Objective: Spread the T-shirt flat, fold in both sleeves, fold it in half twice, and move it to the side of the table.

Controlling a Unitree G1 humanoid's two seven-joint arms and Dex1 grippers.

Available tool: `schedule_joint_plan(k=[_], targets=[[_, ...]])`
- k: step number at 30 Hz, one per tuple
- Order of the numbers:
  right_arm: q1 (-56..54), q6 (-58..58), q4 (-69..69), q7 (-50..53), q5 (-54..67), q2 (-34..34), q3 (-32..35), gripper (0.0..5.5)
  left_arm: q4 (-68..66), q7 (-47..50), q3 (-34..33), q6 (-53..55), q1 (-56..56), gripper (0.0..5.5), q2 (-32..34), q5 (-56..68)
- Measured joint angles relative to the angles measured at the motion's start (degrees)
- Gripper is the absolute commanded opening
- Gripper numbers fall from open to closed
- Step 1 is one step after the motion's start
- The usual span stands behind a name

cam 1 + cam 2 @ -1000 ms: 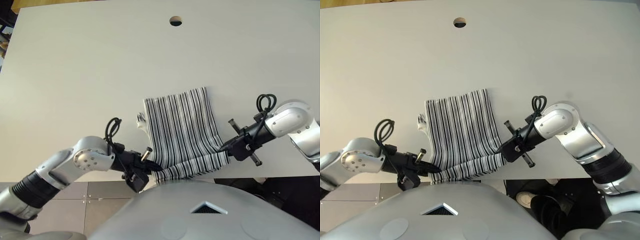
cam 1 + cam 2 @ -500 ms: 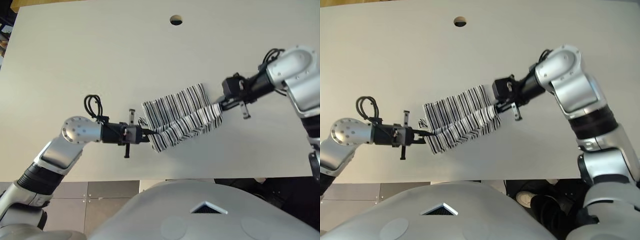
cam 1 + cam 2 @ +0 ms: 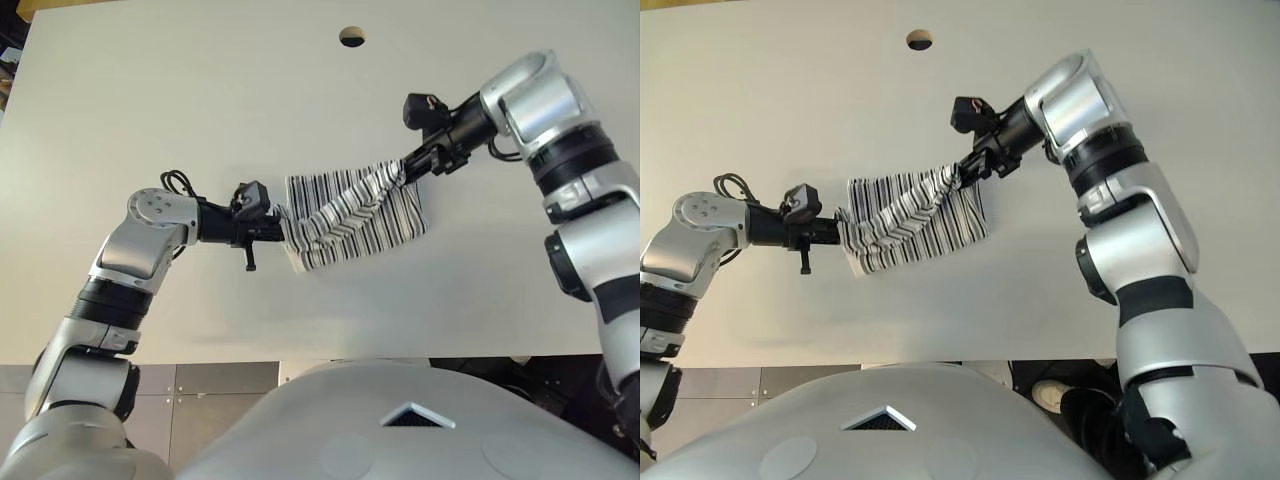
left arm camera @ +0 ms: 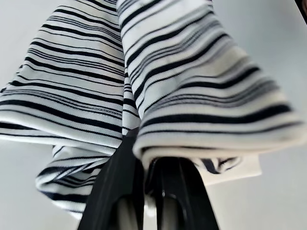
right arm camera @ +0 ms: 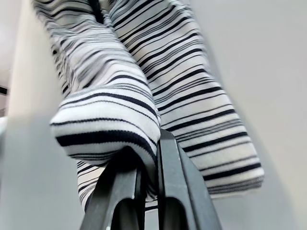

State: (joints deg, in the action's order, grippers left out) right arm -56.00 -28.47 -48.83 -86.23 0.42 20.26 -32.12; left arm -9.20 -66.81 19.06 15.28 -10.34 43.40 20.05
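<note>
Nearest me, left of centre in the head view, my left jaws are clamped on the left end of the T-shirt (image 3: pixel 350 210). My left wrist view has striped cloth bunched over both black fingers (image 4: pixel 120 187). A small bit of white shows just beside them, and I cannot tell whether it carries any print. The T-shirt is a folded black-and-white striped bundle at the middle of the frame. Its lower layer lies on the pale desk (image 3: pixel 150 100), and an upper fold hangs clear of it, stretched between my two jaws. Farther off, right of centre and a little higher, my right jaws are closed on the shirt's far right corner, with cloth rolled over their fingers (image 5: pixel 172 191). Beyond that, near the top edge of the frame, a round hole (image 3: pixel 351 39) is set in the desk, well apart from the shirt.
</note>
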Motion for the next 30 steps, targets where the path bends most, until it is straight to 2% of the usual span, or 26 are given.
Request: schedule_joint_plan(k=[1,2,3,9,14,23,30], targets=[[-1.38,1.20,-3.96,1.07,-0.85,-1.30,0.31,0.47,-1.96,0.34,-1.16,1.00,-0.85,0.10,-1.38,0.12],[-2.40,2.44,-7.64,2.05,-1.46,-2.42,0.80,0.60,-3.73,0.65,-2.15,3.09,-1.96,0.10,-2.45,1.06],[-2.93,3.09,-10.34,2.82,-1.51,-3.10,1.81,0.89,-4.97,0.70,-3.05,4.88,-2.54,0.48,-3.28,1.73],[-4.52,8.94,-22.24,11.30,-5.78,-3.85,5.13,1.87,-11.81,2.78,-9.61,13.33,-5.24,1.31,-7.76,5.19],[-4.78,11.90,-25.97,18.04,-7.41,-1.93,8.48,2.64,-16.89,5.08,-16.57,15.73,-6.23,2.00,-10.14,7.84],[-4.58,11.69,-28.02,26.19,-7.97,-0.54,15.70,4.01,-22.64,7.45,-21.62,12.50,-6.60,3.21,-12.21,7.04],[-5.46,11.46,-28.16,28.24,-7.66,-1.83,20.18,4.10,-25.49,7.53,-23.78,10.29,-9.49,4.11,-12.99,6.52]])
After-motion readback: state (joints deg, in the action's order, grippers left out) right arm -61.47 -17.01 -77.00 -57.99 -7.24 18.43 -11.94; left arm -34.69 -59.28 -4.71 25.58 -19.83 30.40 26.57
